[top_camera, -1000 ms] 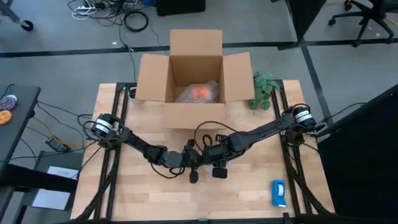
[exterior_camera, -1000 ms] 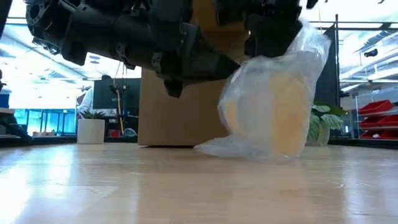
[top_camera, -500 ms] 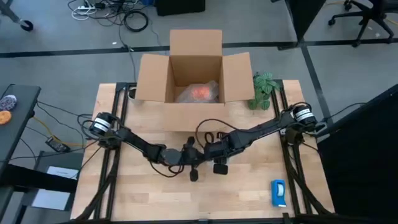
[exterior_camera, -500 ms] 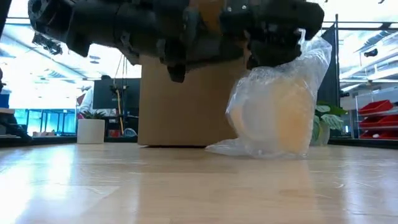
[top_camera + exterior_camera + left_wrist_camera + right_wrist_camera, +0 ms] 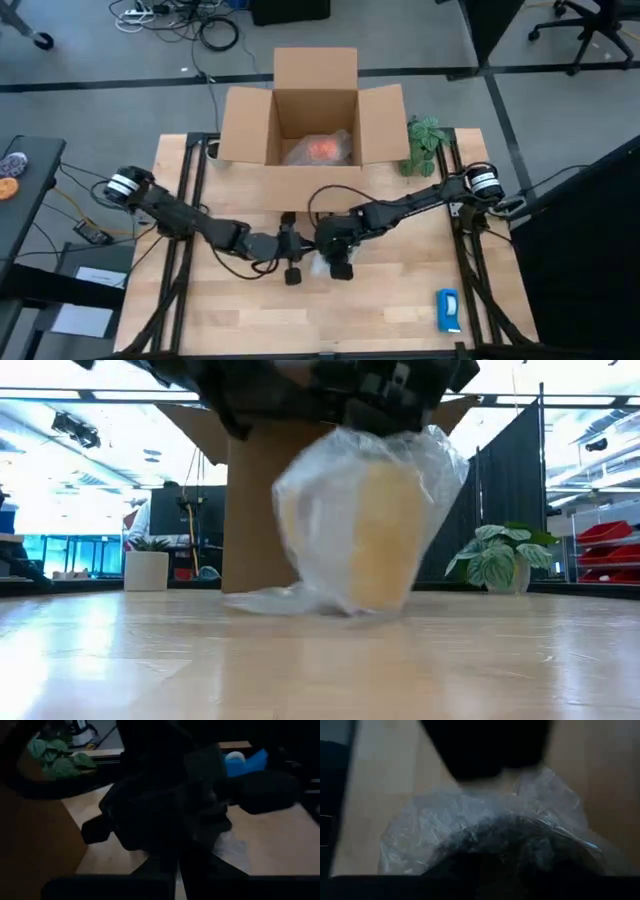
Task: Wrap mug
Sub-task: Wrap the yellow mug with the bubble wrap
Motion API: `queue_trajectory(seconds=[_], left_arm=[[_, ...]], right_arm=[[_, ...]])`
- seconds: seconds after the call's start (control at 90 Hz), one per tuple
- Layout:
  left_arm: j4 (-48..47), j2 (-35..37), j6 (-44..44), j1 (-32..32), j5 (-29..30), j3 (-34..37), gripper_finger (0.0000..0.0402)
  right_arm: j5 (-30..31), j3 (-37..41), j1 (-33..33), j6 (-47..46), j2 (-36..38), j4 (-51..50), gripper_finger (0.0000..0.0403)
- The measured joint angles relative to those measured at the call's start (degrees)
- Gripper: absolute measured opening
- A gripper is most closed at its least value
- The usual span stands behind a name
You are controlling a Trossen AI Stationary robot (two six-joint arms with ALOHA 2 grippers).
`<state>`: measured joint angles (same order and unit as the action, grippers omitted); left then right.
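A pale yellow-orange, cup-shaped thing stands on the table's middle, wrapped in clear plastic wrap (image 5: 360, 520); I take it for the mug. The wrap's loose skirt (image 5: 265, 600) lies on the wood. My right gripper (image 5: 332, 250) is right above it, shut on the wrap's gathered top. My left gripper (image 5: 292, 248) is close beside it on its left. Its wrist view is dark and filled by the other arm. A bright orange thing in plastic (image 5: 322, 149) lies inside the cardboard box (image 5: 300, 185). My right gripper holds the wrap's gathered top (image 5: 405, 435) from above, its fingers pointing down. The bundle stands upright with its bottom on the table. The fingers themselves are dark, so how many layers they hold does not show.
The open cardboard box stands at the table's far edge, a small green plant (image 5: 425, 140) to its right. A flat blue-and-white object (image 5: 448, 310) lies near the front right corner. Bare wood lies along the near edge and at the left.
Both grippers have gone toward the table's left edge, and the left arm has drawn back that way. The wrapped bundle has slid left along the table with them, staying upright. Its gathered top now points more straight up.
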<state>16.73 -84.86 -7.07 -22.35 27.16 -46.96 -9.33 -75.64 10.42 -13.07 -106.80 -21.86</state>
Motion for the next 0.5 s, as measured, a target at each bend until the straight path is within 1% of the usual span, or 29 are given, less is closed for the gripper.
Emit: queue_trajectory(seconds=[0.111,0.311,0.5], left_arm=[[0.58,-0.32,-1.21,-0.47,-0.61,0.00,0.0000],[9.06,-7.87,-2.43,-0.52,-2.55,-0.04,0.0000],[13.07,-12.36,-5.28,-0.22,-2.57,-0.24,0.0000]], right_arm=[[-0.32,0.00,-0.17,0.19,-0.04,0.72,0.0103],[-2.57,0.07,-0.05,0.26,-0.20,6.20,0.0103],[-2.87,-0.07,-0.11,-0.57,-0.02,5.62,0.0107]])
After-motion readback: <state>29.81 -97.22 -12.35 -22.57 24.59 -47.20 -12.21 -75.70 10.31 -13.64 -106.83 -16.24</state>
